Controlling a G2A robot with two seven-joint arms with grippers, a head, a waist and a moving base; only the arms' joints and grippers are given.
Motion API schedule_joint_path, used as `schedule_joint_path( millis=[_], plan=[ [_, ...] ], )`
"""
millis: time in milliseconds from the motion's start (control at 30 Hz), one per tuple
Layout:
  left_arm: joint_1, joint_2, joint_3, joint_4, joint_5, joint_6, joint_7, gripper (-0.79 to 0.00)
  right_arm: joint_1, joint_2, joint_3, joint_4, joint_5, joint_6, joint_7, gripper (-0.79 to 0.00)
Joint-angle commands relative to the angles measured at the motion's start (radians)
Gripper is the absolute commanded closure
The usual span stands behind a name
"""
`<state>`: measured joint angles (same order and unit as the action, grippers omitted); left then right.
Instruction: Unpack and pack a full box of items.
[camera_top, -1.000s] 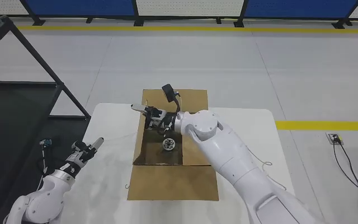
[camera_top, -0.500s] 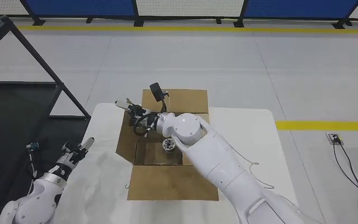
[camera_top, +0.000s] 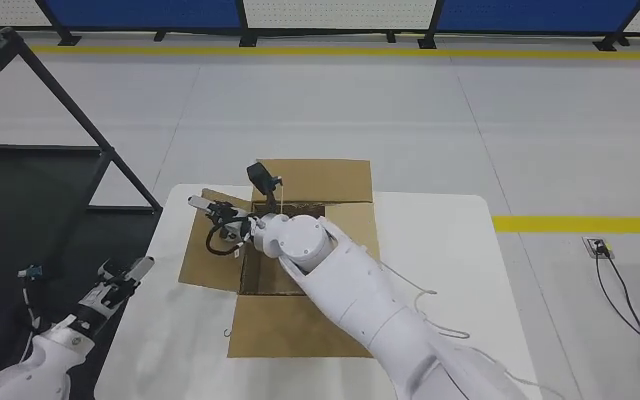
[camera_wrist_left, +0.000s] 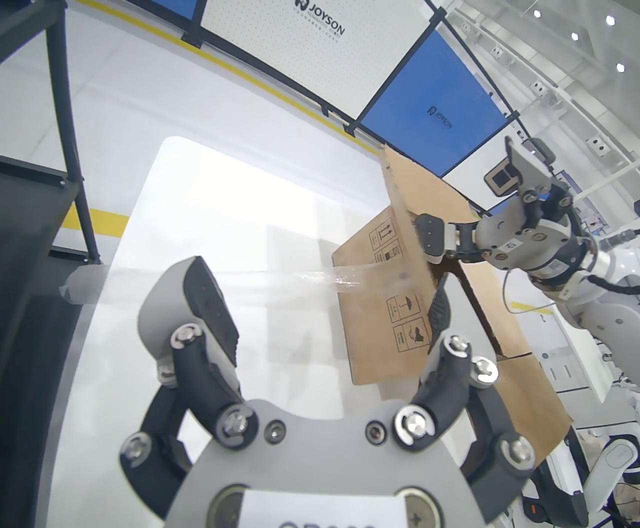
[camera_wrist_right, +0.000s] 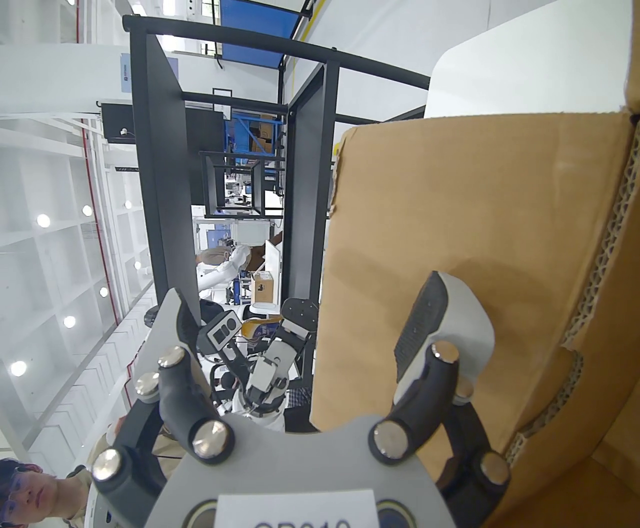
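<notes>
One cardboard box (camera_top: 300, 325), one table (camera_top: 440, 240), one strip of clear tape (camera_wrist_left: 345, 277), one left arm (camera_top: 75, 325), one right arm (camera_top: 350, 290)

The right arm (camera_top: 340, 280) was clad in smooth, rounded white shells, and a thin white cable (camera_top: 425, 296) was run along it. The left arm (camera_top: 55, 350) was shelled likewise. The left gripper (camera_wrist_left: 320, 300) and right gripper (camera_wrist_right: 305, 320) were each built on a grey plate (camera_wrist_left: 320, 465) studded with silver screws (camera_wrist_left: 407, 425). Black links (camera_wrist_left: 200, 375) were fitted, and pale fingers (camera_wrist_right: 450, 320) were faced with ribbed black pads (camera_wrist_left: 207, 295).
</notes>
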<state>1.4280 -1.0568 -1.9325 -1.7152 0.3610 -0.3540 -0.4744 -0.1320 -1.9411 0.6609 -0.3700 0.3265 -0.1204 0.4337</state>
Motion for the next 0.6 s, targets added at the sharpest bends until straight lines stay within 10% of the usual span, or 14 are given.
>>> schedule_joint_path(
  millis=[0,567],
  plan=[
    [-0.001,0.001,0.007,-0.004,0.001,-0.004,-0.006,-0.785,0.000,-0.012,-0.001,0.023,0.000,-0.019,-0.003,-0.785],
    [-0.054,0.004,0.177,0.016,0.214,0.040,-0.023,-0.785,0.012,-0.051,0.036,0.107,-0.014,-0.180,0.000,-0.785]
  ],
)
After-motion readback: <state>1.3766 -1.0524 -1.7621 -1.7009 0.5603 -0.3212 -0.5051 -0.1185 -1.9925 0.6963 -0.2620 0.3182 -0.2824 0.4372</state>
